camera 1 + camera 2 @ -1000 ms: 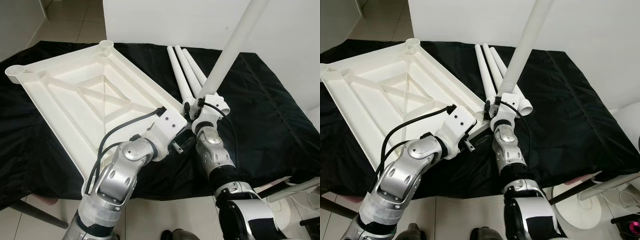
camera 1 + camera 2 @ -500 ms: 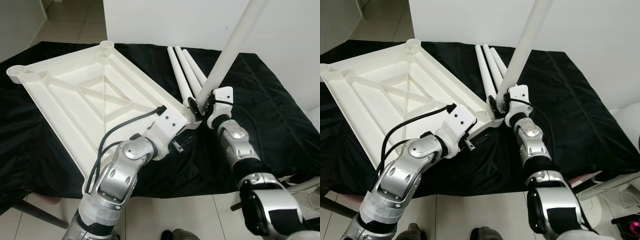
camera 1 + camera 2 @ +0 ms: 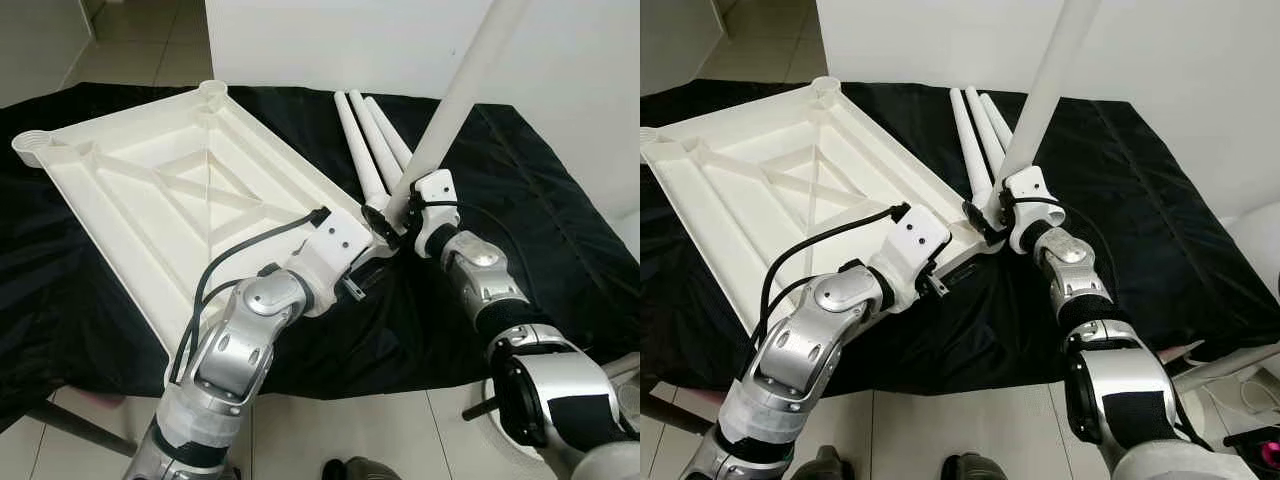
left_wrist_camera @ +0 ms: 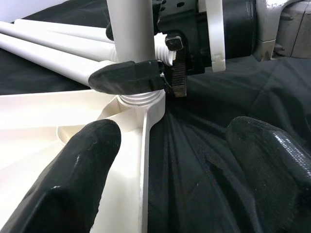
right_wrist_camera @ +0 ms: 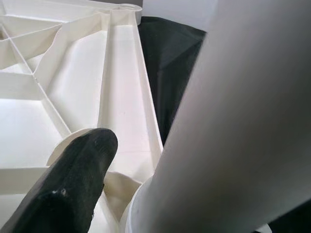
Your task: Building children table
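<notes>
- The white plastic table leg [image 3: 452, 110], a long smooth round tube, stands tilted with its threaded lower end sitting in the corner socket [image 4: 141, 99] of the upturned tabletop [image 3: 150, 190], at the corner nearest the robot's right side.
- The step in hand looks like screwing this first leg in: in the left wrist view, threads are still exposed just above the socket's lip, so I judge it is not yet seated.
- The right gripper [image 4: 146, 77] is open round the leg's base just above the socket, one black finger [image 5: 63, 194] lying along the tube.
- The left gripper [image 4: 170, 160] is spread wide, its two rounded black fingers on either side of the tabletop's corner edge, not clearly touching it; it seems placed to steady the panel.
- The next move probably calls for bringing the leg upright over the socket and turning it while the tabletop is kept from swivelling on the cloth; a tilted start risks cross-threading.
- The tabletop is rigid moulded white plastic, rectangular, ribbed with diagonal braces, with a round socket at each corner in view.
- Three spare legs [image 3: 365, 140] lie side by side just beyond that corner.
- Everything rests on a black, slightly glossy, wrinkled cloth [image 3: 540, 220] draped over the work surface.
</notes>
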You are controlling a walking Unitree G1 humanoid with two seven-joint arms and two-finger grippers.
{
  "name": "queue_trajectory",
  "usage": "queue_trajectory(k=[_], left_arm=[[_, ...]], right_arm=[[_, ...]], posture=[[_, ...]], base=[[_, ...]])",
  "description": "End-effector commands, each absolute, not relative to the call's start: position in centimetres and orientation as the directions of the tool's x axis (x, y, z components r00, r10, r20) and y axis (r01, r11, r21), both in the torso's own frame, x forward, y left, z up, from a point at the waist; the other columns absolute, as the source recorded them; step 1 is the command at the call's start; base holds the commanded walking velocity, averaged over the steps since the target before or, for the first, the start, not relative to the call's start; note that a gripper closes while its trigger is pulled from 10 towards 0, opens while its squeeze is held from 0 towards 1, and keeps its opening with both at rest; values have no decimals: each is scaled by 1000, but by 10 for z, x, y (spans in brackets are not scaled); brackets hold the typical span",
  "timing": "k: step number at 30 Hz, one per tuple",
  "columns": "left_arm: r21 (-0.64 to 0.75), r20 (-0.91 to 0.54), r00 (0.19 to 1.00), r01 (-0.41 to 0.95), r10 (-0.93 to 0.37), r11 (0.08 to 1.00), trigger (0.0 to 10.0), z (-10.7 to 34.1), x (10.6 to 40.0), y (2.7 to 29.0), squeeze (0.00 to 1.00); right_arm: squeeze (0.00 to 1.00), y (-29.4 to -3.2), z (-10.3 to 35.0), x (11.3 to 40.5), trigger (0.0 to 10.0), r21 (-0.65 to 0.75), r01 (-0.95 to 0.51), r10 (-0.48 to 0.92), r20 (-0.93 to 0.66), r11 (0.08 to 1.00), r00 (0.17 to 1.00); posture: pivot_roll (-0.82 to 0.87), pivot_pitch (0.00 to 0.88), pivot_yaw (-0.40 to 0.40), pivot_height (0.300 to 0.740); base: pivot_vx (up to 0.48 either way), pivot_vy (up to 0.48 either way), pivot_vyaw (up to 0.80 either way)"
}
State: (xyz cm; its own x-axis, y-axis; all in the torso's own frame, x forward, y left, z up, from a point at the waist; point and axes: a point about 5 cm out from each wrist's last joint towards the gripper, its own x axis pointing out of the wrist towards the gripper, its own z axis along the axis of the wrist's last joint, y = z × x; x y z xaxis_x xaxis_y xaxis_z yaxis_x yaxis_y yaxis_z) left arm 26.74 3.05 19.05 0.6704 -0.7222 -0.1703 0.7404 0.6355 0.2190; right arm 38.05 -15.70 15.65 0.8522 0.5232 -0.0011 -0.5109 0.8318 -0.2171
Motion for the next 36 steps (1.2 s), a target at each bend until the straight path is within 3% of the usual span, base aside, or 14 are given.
queue_trajectory(k=[1, 3, 4, 13, 14, 36], left_arm=[[228, -153, 706, 706, -691, 671, 10000, 193, 270, 30, 0], [228, -153, 706, 706, -691, 671, 10000, 193, 270, 30, 0], [229, -154, 707, 705, -690, 671, 10000, 193, 269, 30, 0], [227, -153, 706, 706, -692, 671, 10000, 194, 268, 30, 0], [226, -153, 705, 707, -692, 670, 10000, 194, 268, 30, 0], [221, -155, 703, 709, -694, 669, 10000, 194, 267, 30, 0]], right_arm=[[0, -157, 156, 382, 4196, -229, -541, 549, -33, 809, 835], [0, -157, 156, 382, 4196, -229, -541, 549, -33, 809, 835], [0, -156, 154, 383, 0, -226, -543, 547, -51, 809, 836], [0, -160, 144, 382, 353, -168, -551, 541, -108, 817, 834], [0, -160, 143, 382, 10000, -158, -553, 540, -120, 818, 833], [0, -159, 132, 385, 10000, -65, -461, 443, -184, 885, 877]], posture=[[50, 40, -53, 740], [50, 40, -53, 740], [51, 40, -53, 740], [52, 42, -50, 740], [51, 45, -48, 740], [47, 55, -53, 740]], base=[[0, 0, 0], [0, 0, 0], [0, 0, 0], [0, 0, 0], [0, 0, 0], [0, 0, 0]])
